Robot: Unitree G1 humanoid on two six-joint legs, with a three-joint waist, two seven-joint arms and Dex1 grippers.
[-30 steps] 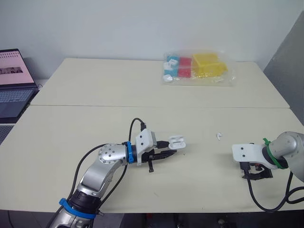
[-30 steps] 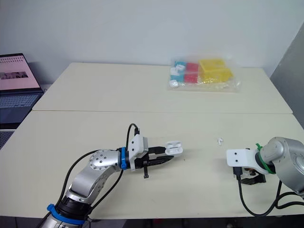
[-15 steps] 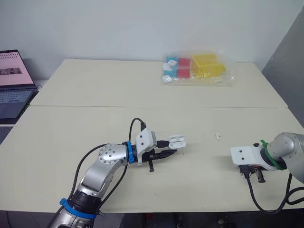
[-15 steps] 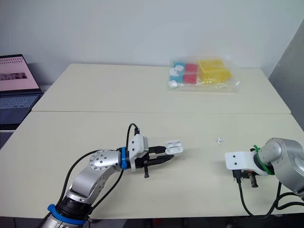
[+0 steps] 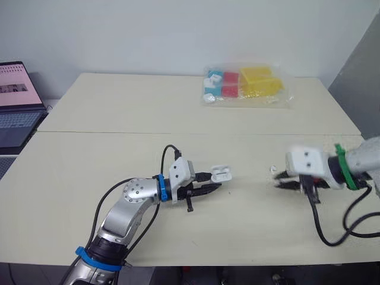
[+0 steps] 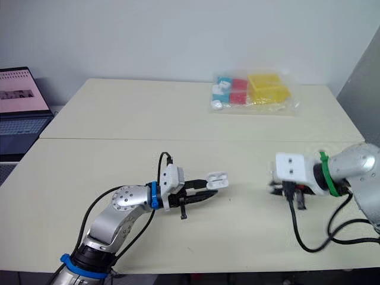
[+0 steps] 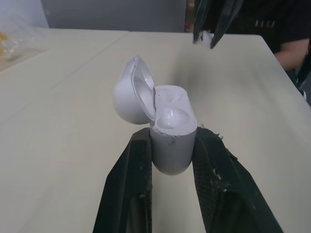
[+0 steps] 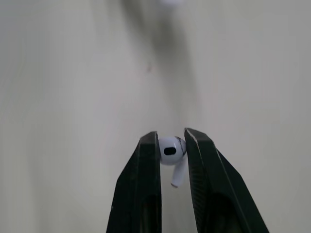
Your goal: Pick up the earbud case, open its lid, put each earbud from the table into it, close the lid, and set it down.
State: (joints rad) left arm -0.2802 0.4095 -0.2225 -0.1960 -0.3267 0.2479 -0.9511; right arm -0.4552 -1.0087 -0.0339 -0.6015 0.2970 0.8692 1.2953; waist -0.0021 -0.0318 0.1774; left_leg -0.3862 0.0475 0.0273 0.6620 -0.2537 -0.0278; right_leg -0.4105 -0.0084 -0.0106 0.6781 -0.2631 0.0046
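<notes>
My left gripper is shut on the white earbud case, holding it by its base just above the table's middle with its lid swung open. My right gripper is shut on a white earbud, pinched by its head with the stem hanging down. That gripper hovers to the right of the case, its fingers pointing mostly down. A second small white earbud lies on the table right beside the right gripper's tips.
A clear bag of yellow, red and blue boxes lies at the far side of the table. A laptop stands off the far left. A person in dark clothes is beyond the table's right end.
My right gripper has shut on an earbud near the front right edge, lifted and swung left toward the case. The left gripper and case have stayed put.
</notes>
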